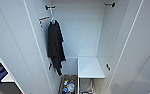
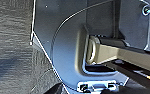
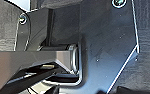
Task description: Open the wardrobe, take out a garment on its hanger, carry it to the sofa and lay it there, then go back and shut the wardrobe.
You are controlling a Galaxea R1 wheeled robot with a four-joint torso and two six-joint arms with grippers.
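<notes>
wardrobe [image 1: 131, 37] doors open, black garment [image 1: 55, 45] hanging inside

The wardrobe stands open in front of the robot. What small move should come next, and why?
Probably move in toward the hanging garment to take it out. Both doors of the wardrobe stand wide open, and the garment hanging inside is a dark garment.
</notes>
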